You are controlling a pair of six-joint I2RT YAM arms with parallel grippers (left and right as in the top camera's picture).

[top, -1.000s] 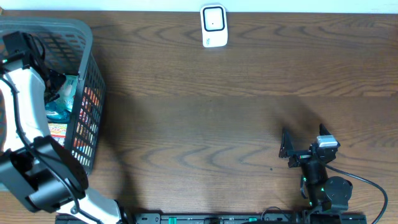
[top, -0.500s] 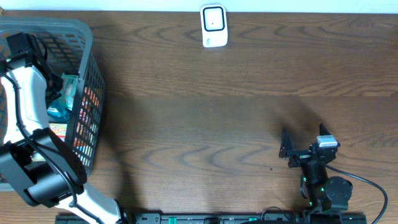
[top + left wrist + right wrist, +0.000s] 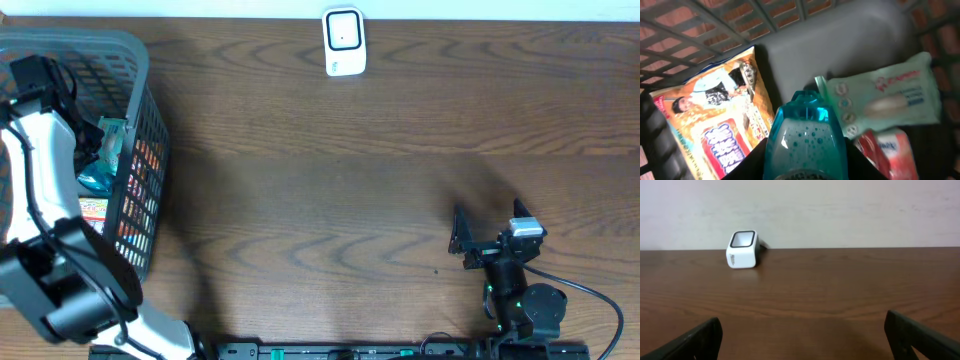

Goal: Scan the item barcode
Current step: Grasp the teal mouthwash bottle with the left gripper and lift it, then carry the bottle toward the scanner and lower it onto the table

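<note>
While the left gripper (image 3: 807,161) sits deep inside the grey basket (image 3: 140,60) at the table's left end, we judge the step in hand to be the pick: its dark fingers press against both flanks of a teal bottle (image 3: 805,127), so we read the claw as pinching that bottle. The bottle is low in the basket among the other goods, well apart from the white scanner (image 3: 343,42) at the far edge of the table (image 3: 350,180). The right gripper (image 3: 805,337) hovers over the near right side with its fingers spread wide, holding nothing. Next, we think, the bottle must come straight up clear of the basket wall and travel across to the scanner's window. It then needs turning until its barcode faces that window. We cannot see where the code lies, since the wrist view shows only bubbly clear plastic. Beside the bottle lies a pale green wipes pack (image 3: 885,97) with a red script name too small to read. An orange packet (image 3: 715,125) carries a printed figure and lettering we cannot make out. A red-and-white pack (image 3: 887,150) has blue letters that are equally unreadable.
</note>
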